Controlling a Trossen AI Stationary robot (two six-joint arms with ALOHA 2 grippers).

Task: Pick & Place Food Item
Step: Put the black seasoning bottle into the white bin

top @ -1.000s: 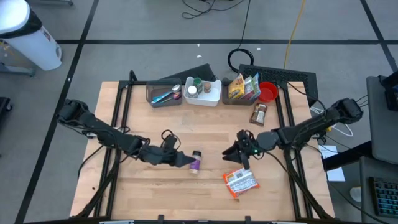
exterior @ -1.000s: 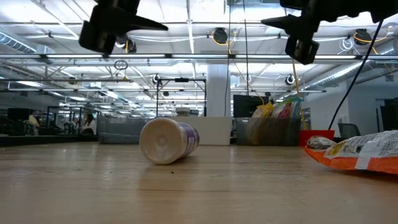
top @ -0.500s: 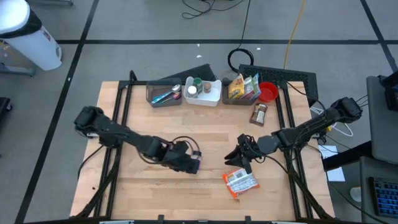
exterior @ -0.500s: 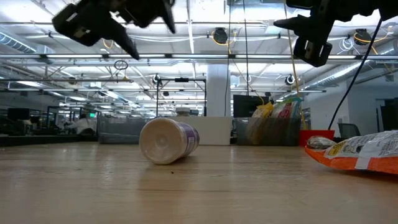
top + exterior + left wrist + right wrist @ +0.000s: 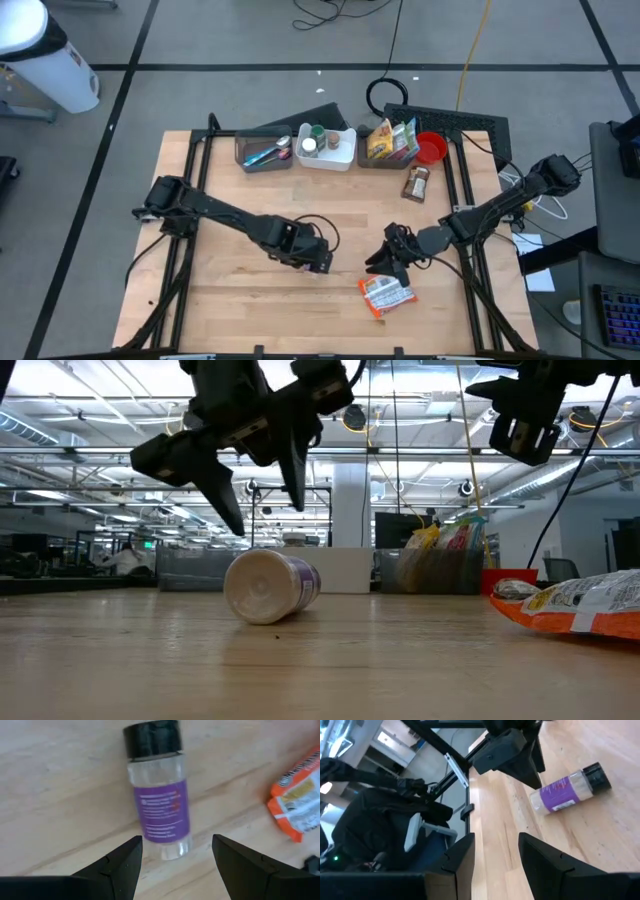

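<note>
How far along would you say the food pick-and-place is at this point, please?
Nothing looks placed yet. The jar lies on its side on the table, ungripped. In hand: the left gripper hangs open just above it. The right gripper waits open by the snack bag. Left: gripping, lifting and placing.

Two black, slender jointed arms, the left arm (image 5: 215,212) at centre-left and the right arm (image 5: 495,207) at right. Each carries looping black cables (one near frame centre). Wedge-shaped matte fingers (image 5: 122,865) fill the wrist views' lower edge.

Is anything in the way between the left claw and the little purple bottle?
Nothing visible. The left gripper hangs open right over the purple-labelled bottle, which lies on its side on the table.
</note>
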